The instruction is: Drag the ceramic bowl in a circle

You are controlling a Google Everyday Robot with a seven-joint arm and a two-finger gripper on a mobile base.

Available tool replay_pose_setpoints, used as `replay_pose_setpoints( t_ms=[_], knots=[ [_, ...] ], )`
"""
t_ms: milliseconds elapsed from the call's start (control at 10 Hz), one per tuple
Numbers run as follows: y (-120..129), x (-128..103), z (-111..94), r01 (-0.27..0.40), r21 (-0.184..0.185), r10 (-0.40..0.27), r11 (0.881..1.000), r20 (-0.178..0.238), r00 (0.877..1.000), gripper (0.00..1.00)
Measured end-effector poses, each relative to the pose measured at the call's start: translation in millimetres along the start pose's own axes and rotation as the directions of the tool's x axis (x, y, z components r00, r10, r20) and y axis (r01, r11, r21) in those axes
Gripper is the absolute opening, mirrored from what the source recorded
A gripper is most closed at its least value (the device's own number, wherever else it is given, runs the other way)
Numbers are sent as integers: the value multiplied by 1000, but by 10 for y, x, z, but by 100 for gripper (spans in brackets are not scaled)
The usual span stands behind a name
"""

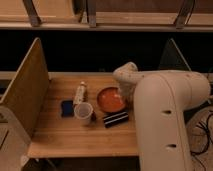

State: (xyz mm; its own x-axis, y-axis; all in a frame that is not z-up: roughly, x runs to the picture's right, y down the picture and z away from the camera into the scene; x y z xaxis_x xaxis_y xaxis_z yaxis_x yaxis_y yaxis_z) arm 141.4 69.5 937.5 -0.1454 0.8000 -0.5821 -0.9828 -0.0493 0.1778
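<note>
Camera view: gripper (pixel 121 94) closed, apparently pinching rim of ceramic bowl (pixel 109 100). Drag low and steady, arcing well clear of plastic cup (pixel 83 112) left of fingers.

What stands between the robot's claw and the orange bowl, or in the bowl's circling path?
Nothing visible separates them: the gripper sits at the rim of the ceramic bowl. A black box lies just in front of it, and a plastic cup and a bottle sit left of it in the picture; a wide circle might bump them.
</note>
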Motion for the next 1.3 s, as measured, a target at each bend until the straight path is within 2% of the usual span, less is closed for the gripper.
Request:
replay_pose_setpoints(
  t_ms=[300, 500, 700, 900, 1100, 1300],
  knots=[
    [166, -379, -137, 24, -23, -23, 999, 50, 998, 0],
    [317, -487, -275, 62, -42, -59, 997, 82, 995, 0],
    [503, -404, -352, 113, -74, -106, 991, 98, 990, 0],
    [555, -226, -351, 141, -94, -133, 986, 86, 987, 0],
    [534, -16, -296, 157, -104, -150, 982, 66, 986, 0],
    [410, 131, -200, 142, -100, -140, 985, 33, 990, 0]
  ],
)
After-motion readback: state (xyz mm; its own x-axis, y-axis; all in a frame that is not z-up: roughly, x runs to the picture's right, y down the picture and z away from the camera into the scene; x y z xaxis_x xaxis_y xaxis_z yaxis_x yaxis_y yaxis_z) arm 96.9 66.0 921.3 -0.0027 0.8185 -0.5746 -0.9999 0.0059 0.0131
